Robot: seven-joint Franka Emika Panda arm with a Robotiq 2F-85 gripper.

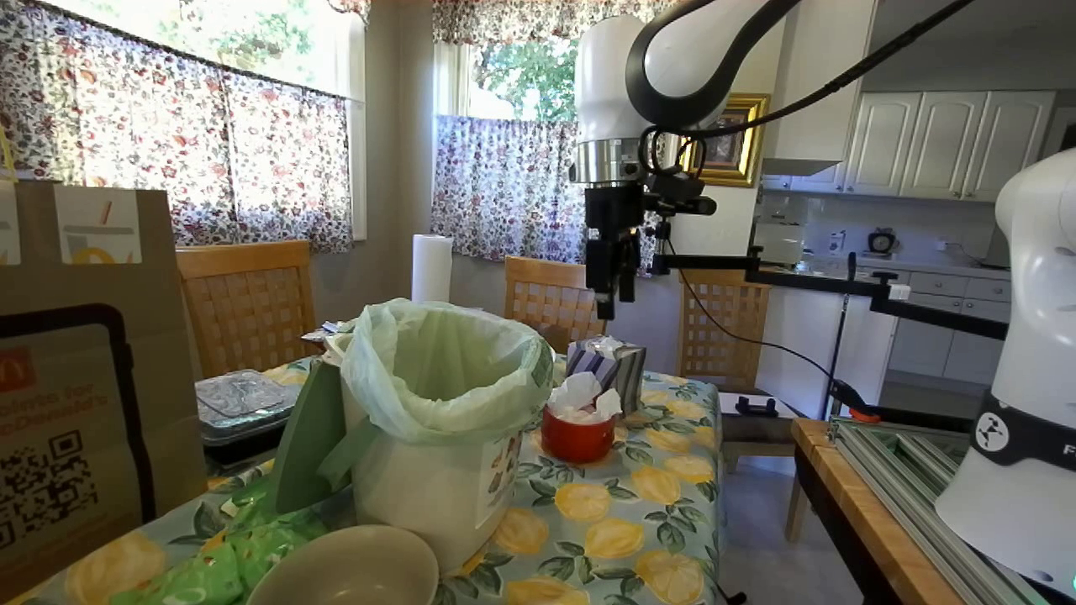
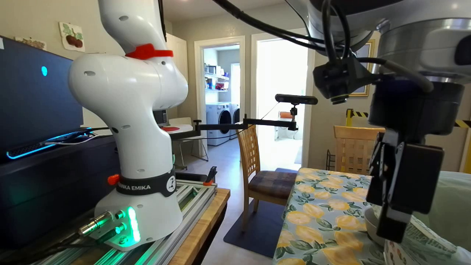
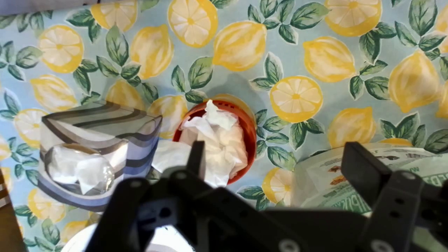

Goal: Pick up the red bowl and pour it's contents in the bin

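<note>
The task stood at its approach stage, as judged from the layout: neither the lift nor the pour was done. The red bowl (image 1: 577, 439) stood upright on the tablecloth (image 1: 584, 504), just beside the bin (image 1: 420, 500); in the wrist view it lay between the bin and the tissue box (image 1: 622, 374). Its contents, crumpled white tissues (image 1: 580, 399), rose above the rim, and one sheet hung out toward the tissue box. The bin stood upright with its mouth uncovered and the green bag (image 1: 450, 420) folded outward over its rim; its bottom was hidden, so whether it held anything could not be told. Steps remaining, in likely order: lower the gripper (image 3: 275, 157), grip the bowl, lift it, carry it over the bin, tip out the tissues. The gripper hung above the table with its fingertips pointing down, well apart from the bowl. Its jaws were set wide, with a broad gap between them; it held nothing, and no contact showed in any view. In the wrist view the bowl lay off centre, toward one finger (image 3: 196, 155), so a sideways correction before descent seemed necessary. The overhanging sheet could be pinched during closing.
</note>
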